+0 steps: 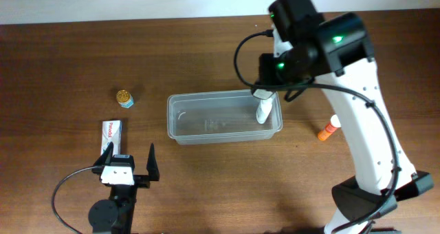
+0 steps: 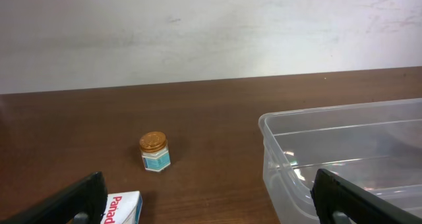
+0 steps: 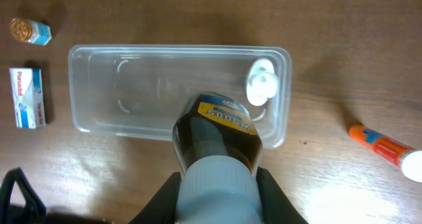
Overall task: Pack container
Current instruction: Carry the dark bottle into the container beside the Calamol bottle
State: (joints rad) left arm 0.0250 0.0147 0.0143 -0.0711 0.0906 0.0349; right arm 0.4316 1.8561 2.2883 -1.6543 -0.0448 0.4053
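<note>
Right wrist view, looking down past the right gripper [image 3: 217,194], pinched on a dark bottle [image 3: 221,128] at its pale cap end, poised over the clear container [image 3: 132,92] at mid-table. Best to lower straight into the bare stretch left of the white bottle [image 3: 262,89], clear of the rim, then let go low. Off to the left, left gripper [image 1: 130,155] spread wide, idle by the box [image 1: 110,132].
</note>
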